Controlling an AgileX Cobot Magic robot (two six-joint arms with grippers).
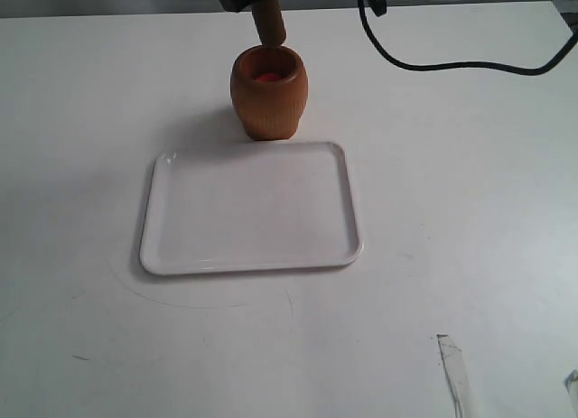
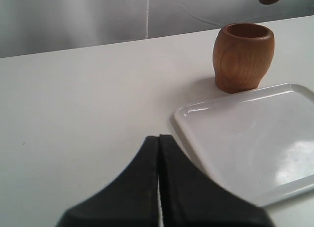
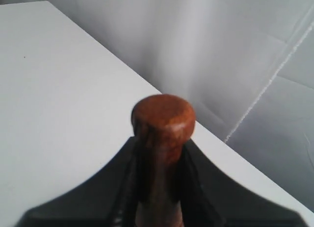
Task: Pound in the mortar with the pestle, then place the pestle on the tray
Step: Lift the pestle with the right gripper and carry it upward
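Clamping the pestle (image 1: 268, 25) just above the mortar (image 1: 268, 91) beside the tray (image 1: 253, 267), the right gripper (image 3: 159, 148) could hit its rim off-centre and topple it; the left gripper (image 2: 158, 141) has its 2 fingers (image 2: 184, 180) pressed together, empty.

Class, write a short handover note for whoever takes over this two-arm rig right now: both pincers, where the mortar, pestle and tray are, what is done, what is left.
Right pincer: shut on the pestle, which hangs upright over the mortar, its lower end above the rim.
Left pincer: shut, empty, over the table beside the tray.
The mortar stands upright just beyond the tray's far edge. Nothing lies on the tray.
Done: pestle in hand and lined up over the mortar. Whether any pounding has happened cannot be told.
Left: pound, then lay the pestle on the tray.
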